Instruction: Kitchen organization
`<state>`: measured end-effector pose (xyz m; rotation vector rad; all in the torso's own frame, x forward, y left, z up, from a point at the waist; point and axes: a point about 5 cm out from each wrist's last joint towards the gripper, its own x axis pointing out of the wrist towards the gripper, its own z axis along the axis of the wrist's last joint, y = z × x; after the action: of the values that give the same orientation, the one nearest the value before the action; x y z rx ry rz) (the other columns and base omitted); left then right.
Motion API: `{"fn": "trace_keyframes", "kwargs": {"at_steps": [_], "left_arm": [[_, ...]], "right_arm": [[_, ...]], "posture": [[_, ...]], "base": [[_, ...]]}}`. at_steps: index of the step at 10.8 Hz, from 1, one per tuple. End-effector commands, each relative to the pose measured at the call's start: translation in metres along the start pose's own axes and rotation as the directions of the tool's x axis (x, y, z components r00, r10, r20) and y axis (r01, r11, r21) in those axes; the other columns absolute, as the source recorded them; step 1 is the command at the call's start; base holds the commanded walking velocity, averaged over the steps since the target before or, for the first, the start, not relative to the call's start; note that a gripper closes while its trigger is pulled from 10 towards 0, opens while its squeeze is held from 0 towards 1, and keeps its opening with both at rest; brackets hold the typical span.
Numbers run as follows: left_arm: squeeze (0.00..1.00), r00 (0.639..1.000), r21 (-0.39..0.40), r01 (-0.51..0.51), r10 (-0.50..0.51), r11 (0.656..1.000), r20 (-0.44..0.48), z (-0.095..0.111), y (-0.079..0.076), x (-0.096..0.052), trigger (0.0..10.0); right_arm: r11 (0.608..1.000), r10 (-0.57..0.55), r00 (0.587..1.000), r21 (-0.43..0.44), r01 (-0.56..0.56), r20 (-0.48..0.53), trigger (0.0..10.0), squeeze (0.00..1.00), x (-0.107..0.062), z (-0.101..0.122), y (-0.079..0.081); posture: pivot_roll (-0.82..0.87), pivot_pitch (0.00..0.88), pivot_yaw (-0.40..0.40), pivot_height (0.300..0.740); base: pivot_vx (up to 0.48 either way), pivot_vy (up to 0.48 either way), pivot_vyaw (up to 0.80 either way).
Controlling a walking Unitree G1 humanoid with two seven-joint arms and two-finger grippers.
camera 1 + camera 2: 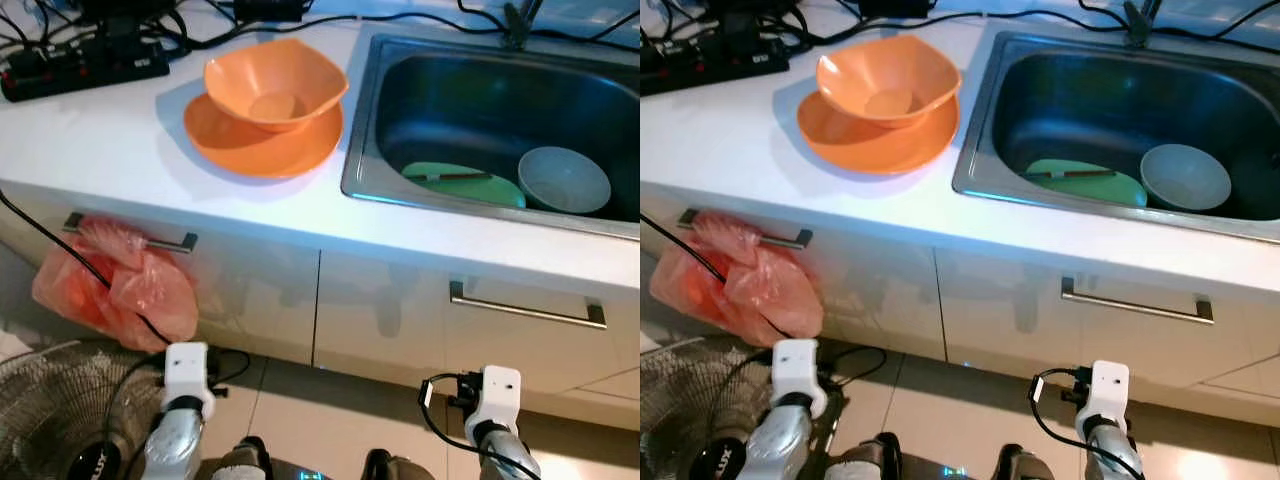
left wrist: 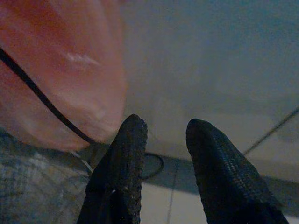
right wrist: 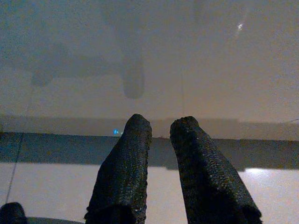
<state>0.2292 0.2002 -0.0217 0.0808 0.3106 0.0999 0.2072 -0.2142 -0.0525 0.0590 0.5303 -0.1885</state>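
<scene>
Hanging low, both grippers apparently parted

A bowl (image 1: 276,85) sits on a plate (image 1: 262,140) left of the sink (image 1: 500,120), which holds another plate (image 1: 462,185) and bowl (image 1: 563,179).

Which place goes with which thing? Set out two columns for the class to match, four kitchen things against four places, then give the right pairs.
Things:
1. orange bowl
2. green plate
3. orange plastic bag
4. power strip

Places:
A. hanging from a cabinet handle
B. at the back of the counter
C. on the orange plate
D. in the sink

Pairs: 1-C, 2-D, 3-A, 4-B
</scene>
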Motion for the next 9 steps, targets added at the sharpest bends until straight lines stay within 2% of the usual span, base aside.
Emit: {"fn": "trace_keyframes", "kwargs": {"at_steps": [1,9], "left_arm": [[0.0,1.0,0.018,-0.002,0.002,1.0,0.011,0.0001,0.0012,-0.0018,10.0],[0.0,1.0,0.018,-0.002,0.002,1.0,0.011,0.0001,0.0012,-0.0018,10.0]], "right_arm": [[1.0,-0.009,1.0,-0.007,0.009,-0.01,10.0,0.0,-0.0036,-0.0056,-0.0028],[1.0,-0.009,1.0,-0.007,0.009,-0.01,10.0,0.0,-0.0036,-0.0056,-0.0028]], "posture": [[0.12,0.23,-0.007,0.74],[0.12,0.23,-0.007,0.74]], "base": [[0.0,0.0,0.0],[0.0,0.0,0.0]]}}
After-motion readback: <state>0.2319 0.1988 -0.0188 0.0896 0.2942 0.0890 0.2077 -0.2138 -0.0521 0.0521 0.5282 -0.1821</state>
